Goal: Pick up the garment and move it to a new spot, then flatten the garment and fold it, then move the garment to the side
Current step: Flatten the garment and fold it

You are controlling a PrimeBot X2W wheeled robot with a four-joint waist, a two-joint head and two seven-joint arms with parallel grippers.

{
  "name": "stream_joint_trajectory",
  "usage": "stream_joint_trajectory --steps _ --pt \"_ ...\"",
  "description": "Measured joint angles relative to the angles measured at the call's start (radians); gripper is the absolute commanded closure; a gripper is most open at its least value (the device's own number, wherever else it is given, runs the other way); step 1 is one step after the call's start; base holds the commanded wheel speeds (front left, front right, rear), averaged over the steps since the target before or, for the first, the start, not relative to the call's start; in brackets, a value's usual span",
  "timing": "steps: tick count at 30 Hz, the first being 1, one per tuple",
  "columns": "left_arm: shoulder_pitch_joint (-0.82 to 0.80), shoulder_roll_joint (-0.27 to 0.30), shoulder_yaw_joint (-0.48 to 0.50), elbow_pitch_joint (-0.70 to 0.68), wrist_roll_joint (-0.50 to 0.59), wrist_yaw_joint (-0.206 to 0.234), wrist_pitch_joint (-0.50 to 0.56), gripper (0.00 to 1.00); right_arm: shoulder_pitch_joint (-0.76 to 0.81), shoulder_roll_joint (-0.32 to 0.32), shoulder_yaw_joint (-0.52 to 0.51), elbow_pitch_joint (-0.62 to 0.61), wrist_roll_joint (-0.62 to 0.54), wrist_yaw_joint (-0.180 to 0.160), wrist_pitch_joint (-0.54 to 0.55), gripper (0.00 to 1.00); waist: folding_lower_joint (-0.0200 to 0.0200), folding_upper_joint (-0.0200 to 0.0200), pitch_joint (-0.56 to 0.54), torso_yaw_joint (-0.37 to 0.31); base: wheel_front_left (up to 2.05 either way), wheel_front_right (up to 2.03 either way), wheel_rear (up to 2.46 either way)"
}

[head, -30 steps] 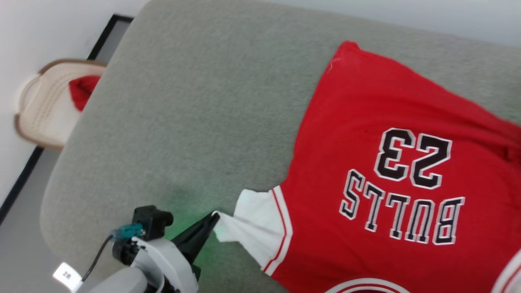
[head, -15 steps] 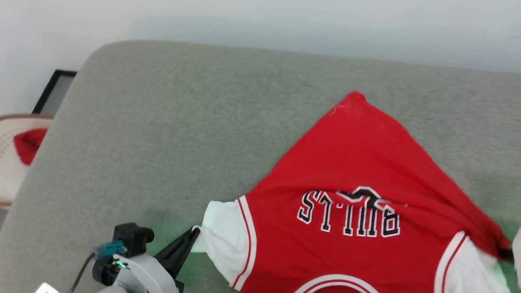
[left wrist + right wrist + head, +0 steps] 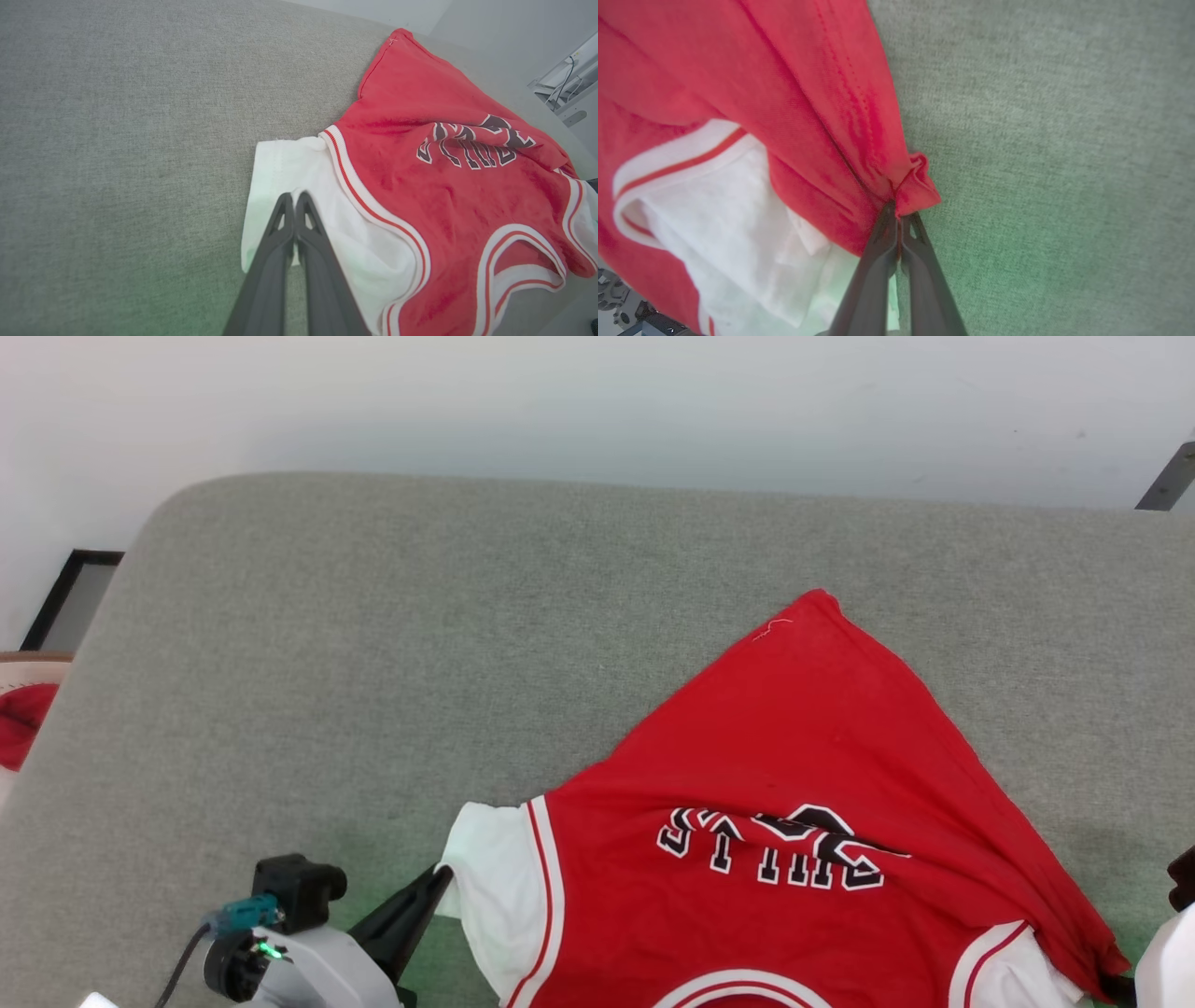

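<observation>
On cushion (image 3: 373,644): garment (image 3: 803,747) collar nearest robot, hem pointing away.

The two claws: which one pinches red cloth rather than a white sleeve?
The right claw: it is shut on a bunched red edge of the garment, while the left claw grips the white sleeve.

Bright even light, soft shadows, green glow lower frame.
</observation>
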Motion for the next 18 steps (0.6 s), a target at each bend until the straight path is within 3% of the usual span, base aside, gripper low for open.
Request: stream_joint_trajectory --steps 1,2,3,4,5,10,18 --pt "0.001 0.000 0.000 -0.001 -0.001 0.001 0.000 1.00 0.000 0.004 -0.003 -0.001 -0.006 0.000 0.000 0.97 0.0000 0.0000 -0.001 -0.001 0.00 0.00 0.00" --pt "0.002 0.001 0.000 -0.002 -0.002 0.004 0.000 1.00 0.001 0.007 -0.004 -0.005 -0.011 0.000 0.000 0.67 0.0000 0.0000 -0.002 -0.002 0.00 0.00 0.00" --pt "0.003 0.002 0.000 -0.003 -0.002 0.004 0.001 1.00 0.001 0.008 -0.005 -0.007 -0.020 0.000 0.000 0.51 -0.0001 0.0000 -0.003 -0.003 0.00 0.00 0.00" --pt "0.004 0.002 0.000 -0.004 -0.002 0.004 0.001 1.00 0.001 0.009 -0.006 -0.009 -0.028 0.000 0.001 0.13 0.0000 0.0000 -0.004 -0.004 0.00 0.00 0.00" --pt "0.005 0.004 0.000 -0.006 -0.003 0.005 0.001 1.00 0.001 0.009 -0.006 -0.013 -0.031 0.000 0.006 0.00 0.0000 0.0000 -0.006 -0.005 0.00 0.00 0.00" --pt "0.013 0.007 0.001 -0.017 -0.004 0.014 0.001 1.00 0.002 0.005 -0.024 -0.057 -0.037 0.000 0.055 0.00 0.0000 0.0000 -0.013 -0.010 0.00 0.00 0.00" --pt "0.026 0.017 0.003 -0.042 -0.009 0.030 0.001 1.00 0.021 0.004 -0.091 -0.227 -0.059 0.000 0.174 0.00 0.0000 0.0000 -0.020 -0.018 0.00 0.00 0.00"
